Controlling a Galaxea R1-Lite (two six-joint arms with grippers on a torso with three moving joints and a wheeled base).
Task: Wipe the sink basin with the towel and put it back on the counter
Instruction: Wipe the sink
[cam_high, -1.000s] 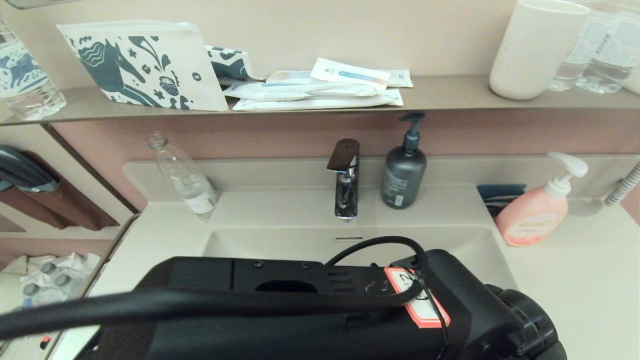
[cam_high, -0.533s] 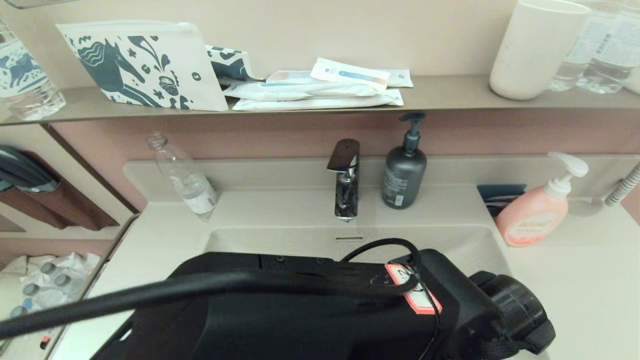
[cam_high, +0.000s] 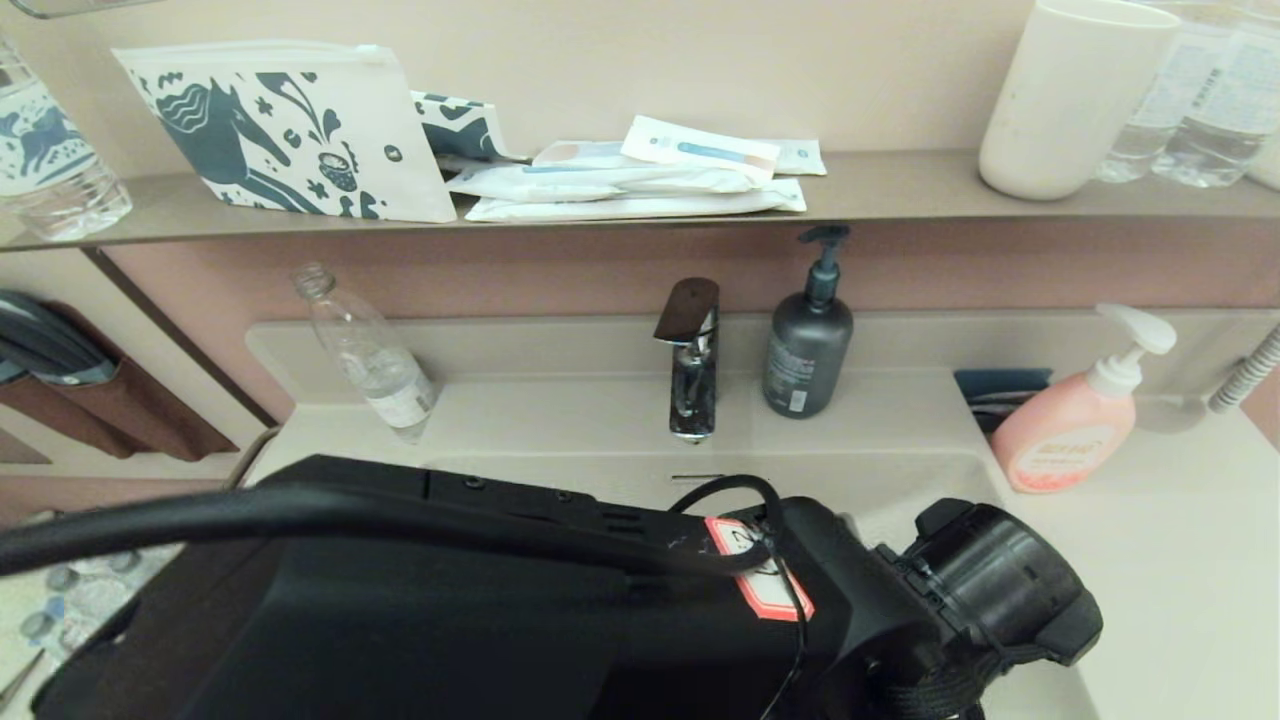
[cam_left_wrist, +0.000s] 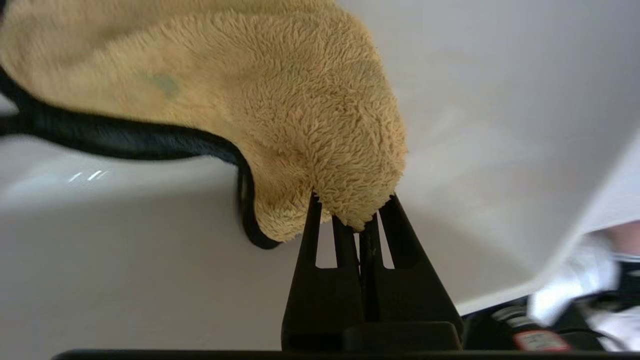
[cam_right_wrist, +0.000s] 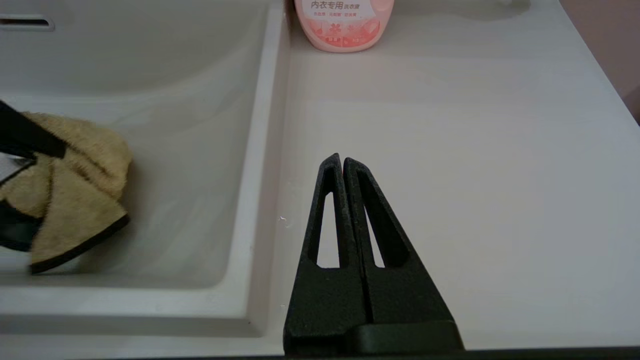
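The mustard-yellow towel with black edging lies bunched on the floor of the cream-white sink basin. My left gripper is shut on a fold of it. In the right wrist view the towel sits at the near left part of the basin, with a black left-gripper finger on it. In the head view my left arm hides the towel and most of the basin. My right gripper hovers shut and empty over the counter, just right of the basin rim.
Behind the basin stand a chrome faucet, a dark pump bottle and a leaning clear bottle. A pink pump bottle stands on the right counter. The grey-brown shelf above carries pouches and a white cup.
My left arm has swung leftward across the basin, its labelled wrist shifting left. Bottles, faucet and shelf items have not moved.
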